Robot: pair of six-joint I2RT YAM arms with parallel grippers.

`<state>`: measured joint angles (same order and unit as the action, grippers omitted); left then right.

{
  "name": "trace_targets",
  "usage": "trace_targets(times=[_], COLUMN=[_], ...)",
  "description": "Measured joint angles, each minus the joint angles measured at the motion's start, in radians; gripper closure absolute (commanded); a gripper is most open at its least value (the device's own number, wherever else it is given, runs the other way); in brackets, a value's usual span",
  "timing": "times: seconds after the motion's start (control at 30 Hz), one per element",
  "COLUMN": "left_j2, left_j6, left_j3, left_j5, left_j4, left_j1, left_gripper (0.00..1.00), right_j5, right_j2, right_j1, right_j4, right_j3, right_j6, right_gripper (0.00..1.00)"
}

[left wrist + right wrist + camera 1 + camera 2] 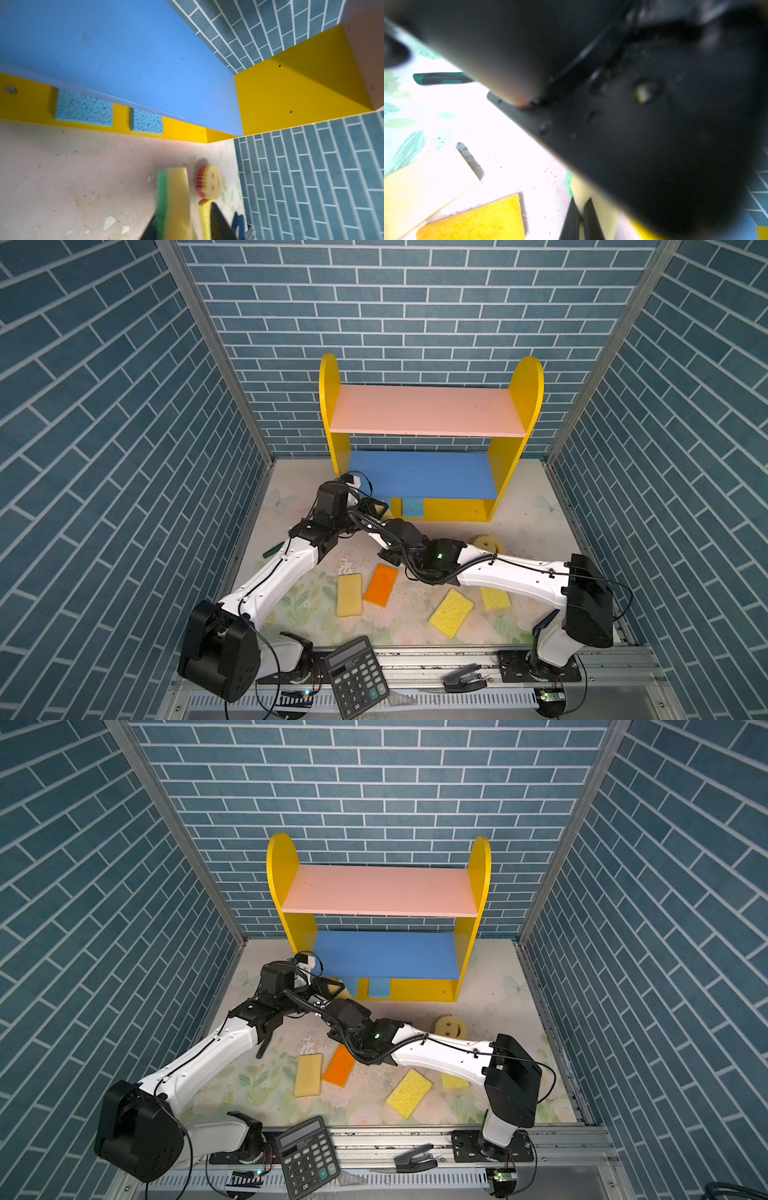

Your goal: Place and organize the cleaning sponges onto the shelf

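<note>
The shelf point(424, 410) is seen at the back of the desk point(528, 506) in both top views, its pink and blue boards bare. Two blue sponges point(84, 108) are laid flat side by side on the yellow base, their front ends showing from under the blue board. Before the shelf's left end the left tool point(182, 216) is held with its jaws apart. A green-backed sponge point(174, 203) is stood on edge between them, against one finger and clear of the other. The right tool point(581, 202) is stretched across the middle to the same spot, its jaws drawn nearly together beside that sponge. Whether the foam is pinched cannot be told, since that wrist view is blurred. A smiley sponge point(489, 545) is seen on the desk near the shelf's right end, partly hidden by the right arm. Nearer the front, a pale sponge point(349, 595) and an orange sponge point(381, 585) are laid just beside each other. Two yellow sponges point(451, 612) are laid to their right, one partly covered by the right arm. A calculator point(357, 680) is placed at the front edge.
</note>
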<state>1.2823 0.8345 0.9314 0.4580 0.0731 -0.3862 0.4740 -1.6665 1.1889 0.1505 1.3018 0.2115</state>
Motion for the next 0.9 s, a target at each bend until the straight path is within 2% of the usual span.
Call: trace_targets(times=[0.1, 0.2, 0.33, 0.5, 0.7, 0.9], left_j2=[-0.019, -0.066, -0.149, -0.168, -0.166, -0.189], left_j6=[0.016, 0.046, 0.072, 0.09, 0.116, 0.118], left_j3=[-0.02, -0.078, -0.144, -0.171, -0.224, -0.225], left_j5=[0.019, 0.026, 0.018, 0.011, 0.017, 0.017], left_j4=[-0.031, -0.092, -0.145, -0.177, -0.201, -0.202], left_j1=[0.004, 0.022, 0.068, 0.102, 0.103, 0.103], left_gripper=[0.44, 0.41, 0.4, 0.41, 0.41, 0.41], right_j5=[-0.034, -0.117, -0.262, -0.431, -0.615, -0.709], right_j2=[0.034, 0.119, 0.28, 0.417, 0.43, 0.43], right_j1=[-0.031, -0.096, -0.242, -0.417, -0.504, -0.599], right_j4=[-0.001, 0.0, -0.028, -0.151, -0.275, -0.399], right_j3=[-0.023, -0.069, -0.195, -0.436, -0.63, -0.708], right_j6=[-0.059, -0.167, -0.38, -0.675, -0.933, -1.046], right_gripper=[1.0, 1.0, 1.0, 1.0, 1.0, 1.0])
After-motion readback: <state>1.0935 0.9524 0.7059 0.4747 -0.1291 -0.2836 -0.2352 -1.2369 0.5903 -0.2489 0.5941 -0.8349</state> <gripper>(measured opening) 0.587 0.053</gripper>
